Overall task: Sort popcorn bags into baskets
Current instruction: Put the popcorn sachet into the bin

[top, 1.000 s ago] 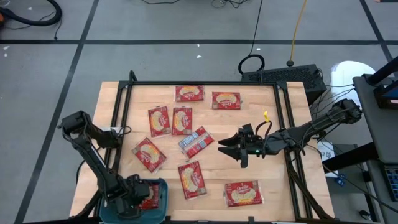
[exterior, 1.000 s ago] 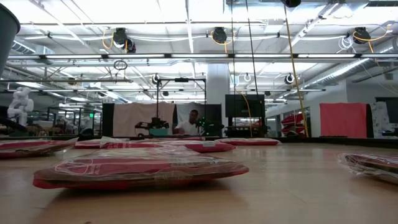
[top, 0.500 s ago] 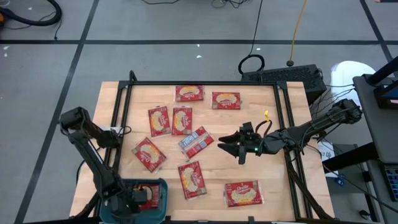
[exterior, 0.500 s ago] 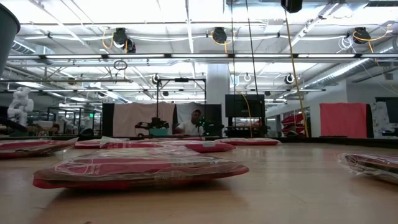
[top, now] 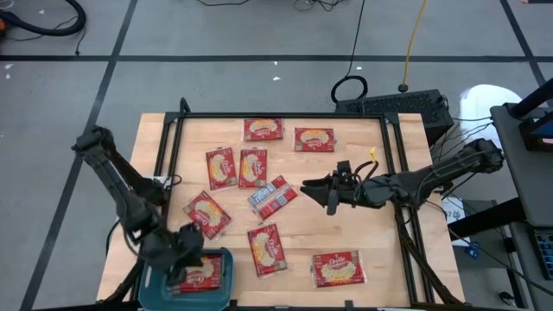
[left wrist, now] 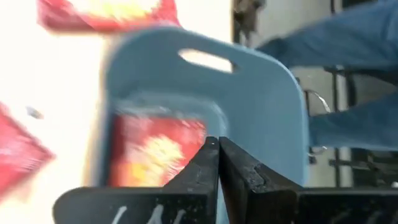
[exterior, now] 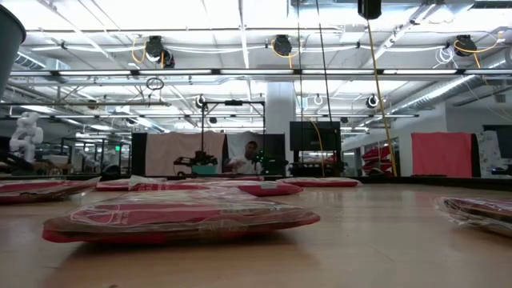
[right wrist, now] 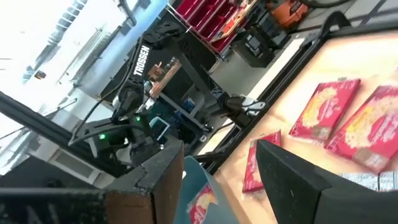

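Note:
The teal-blue basket (top: 220, 275) stands at the table's near left corner with one red popcorn bag (top: 204, 275) lying flat inside it; the left wrist view shows the same basket (left wrist: 267, 93) and bag (left wrist: 155, 149). My left gripper (top: 186, 255) hangs above the basket's far left part, shut (left wrist: 217, 146) and holding nothing. Several more popcorn bags lie flat on the wood, among them a blue-white one (top: 272, 197). My right gripper (top: 313, 195) hovers open just right of that packet, pointing level toward the table's left (right wrist: 221, 180).
Loose bags lie at the far edge (top: 263, 130) (top: 314, 138), in the middle left (top: 221, 167) (top: 253, 167) (top: 207, 214) and near the front (top: 267, 249) (top: 338, 269). A black frame rail (top: 168, 164) runs along the table's left side. The low view shows one bag close up (exterior: 180, 214).
My left gripper has risen out of the basket and drawn back toward the table's far left, staying shut. The bag in the basket has stayed where it lay. My right gripper has turned a little toward the far edge, still open.

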Controlling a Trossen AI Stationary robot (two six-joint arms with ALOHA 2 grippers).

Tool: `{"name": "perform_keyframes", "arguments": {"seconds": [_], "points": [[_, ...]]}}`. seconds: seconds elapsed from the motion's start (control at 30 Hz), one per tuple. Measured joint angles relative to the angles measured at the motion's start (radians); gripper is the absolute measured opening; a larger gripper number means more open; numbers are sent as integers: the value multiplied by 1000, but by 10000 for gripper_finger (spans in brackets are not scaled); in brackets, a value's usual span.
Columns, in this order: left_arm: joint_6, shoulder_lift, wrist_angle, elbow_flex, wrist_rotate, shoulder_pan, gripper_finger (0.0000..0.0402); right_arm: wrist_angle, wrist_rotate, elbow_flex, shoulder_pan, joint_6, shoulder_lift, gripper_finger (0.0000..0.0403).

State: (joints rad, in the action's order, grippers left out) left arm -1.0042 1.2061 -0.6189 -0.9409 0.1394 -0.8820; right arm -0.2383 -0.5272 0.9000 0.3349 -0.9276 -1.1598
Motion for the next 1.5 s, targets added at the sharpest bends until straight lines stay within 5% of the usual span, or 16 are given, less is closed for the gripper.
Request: {"name": "perform_keyframes", "arguments": {"seconds": [0.3, 0.63, 0.83, 1.07, 1.5], "points": [[142, -56, -32, 0, 0, 243, 4, 531, 166, 195, -199, 137, 3, 194], [248, -55, -35, 0, -87, 528, 47, 750, 270, 199, -478, 618, 1, 194], [289, -39, -41, 0, -88, 669, 69, 699, 282, 172, -656, 896, 0, 194], [366, -31, -44, -1, -91, 774, 78, 503, 627, 30, -858, 1105, 0, 194], [293, 69, 26, 1, -96, 796, 79, 415, 742, -115, -987, 1336, -153, 194]]}}
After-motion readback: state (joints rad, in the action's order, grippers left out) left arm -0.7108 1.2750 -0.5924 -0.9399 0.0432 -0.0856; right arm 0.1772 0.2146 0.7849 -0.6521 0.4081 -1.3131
